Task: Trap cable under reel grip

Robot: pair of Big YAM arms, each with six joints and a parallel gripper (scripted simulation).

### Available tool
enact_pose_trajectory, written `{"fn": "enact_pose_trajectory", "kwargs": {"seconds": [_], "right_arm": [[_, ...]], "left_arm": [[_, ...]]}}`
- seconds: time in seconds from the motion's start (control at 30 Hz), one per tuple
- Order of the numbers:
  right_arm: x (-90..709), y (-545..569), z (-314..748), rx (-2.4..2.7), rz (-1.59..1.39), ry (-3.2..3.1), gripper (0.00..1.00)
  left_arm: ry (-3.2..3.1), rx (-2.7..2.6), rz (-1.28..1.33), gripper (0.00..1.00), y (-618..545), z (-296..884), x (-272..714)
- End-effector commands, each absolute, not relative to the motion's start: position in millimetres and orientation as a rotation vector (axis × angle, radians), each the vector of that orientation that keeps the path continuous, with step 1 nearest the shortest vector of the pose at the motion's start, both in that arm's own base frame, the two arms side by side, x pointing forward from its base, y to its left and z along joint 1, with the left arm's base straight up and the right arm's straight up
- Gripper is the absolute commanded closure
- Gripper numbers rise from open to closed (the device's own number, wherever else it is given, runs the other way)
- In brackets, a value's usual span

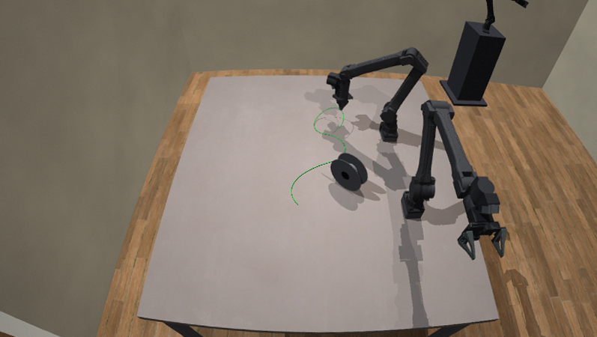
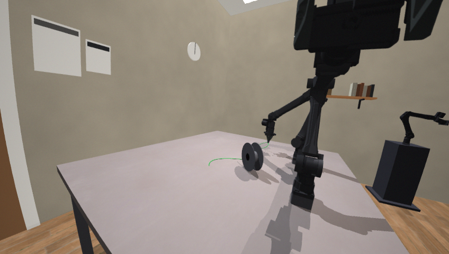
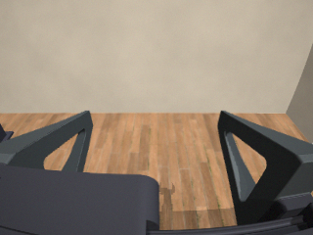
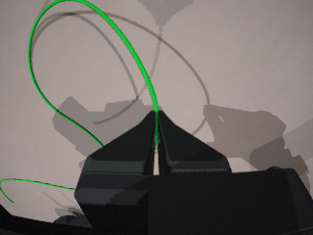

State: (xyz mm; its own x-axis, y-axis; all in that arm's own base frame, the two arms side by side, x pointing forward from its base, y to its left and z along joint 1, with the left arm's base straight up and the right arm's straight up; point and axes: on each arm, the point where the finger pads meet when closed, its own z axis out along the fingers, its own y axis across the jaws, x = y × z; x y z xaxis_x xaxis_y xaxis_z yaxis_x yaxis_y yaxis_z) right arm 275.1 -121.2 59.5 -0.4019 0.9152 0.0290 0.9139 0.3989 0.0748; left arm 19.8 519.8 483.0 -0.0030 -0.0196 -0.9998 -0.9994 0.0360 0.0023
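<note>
The dark reel [image 1: 338, 166] [image 2: 248, 147] stands on its rims on the table. The thin green cable [image 1: 291, 192] [image 2: 226, 158] [image 4: 134, 51] curves out from behind the reel. One end lies free on the table; the other stretch winds in an S and a loop up to my right gripper [image 1: 341, 108] [image 2: 268, 142] [image 4: 156, 113]. Its fingertips are shut on the cable near that end, low over the table at the back. My left gripper [image 1: 487, 256] [image 3: 155, 117] is wide open and empty, high beyond the table's right edge, away from reel and cable.
The table [image 1: 233, 258] [image 2: 141, 188] carries both arm bases along its right side in the top view. A dark pedestal [image 1: 476, 67] [image 2: 396, 173] with a small arm stands on the floor behind. The left wrist view shows only floor and wall beyond the fingers.
</note>
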Motion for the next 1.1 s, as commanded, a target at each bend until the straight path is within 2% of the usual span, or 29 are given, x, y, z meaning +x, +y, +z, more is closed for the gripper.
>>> {"fn": "enact_pose_trajectory", "kwargs": {"seconds": [0.0,1.07], "right_arm": [[291,-134,87,1.624,0.156,2.606,1.0],[287,-134,200,1.164,0.433,2.721,1.0]], "left_arm": [[1.212,-1.18,1.185,0.0,519,493,16],[1.212,-1.18,1.185,0.0,519,493,16]]}}
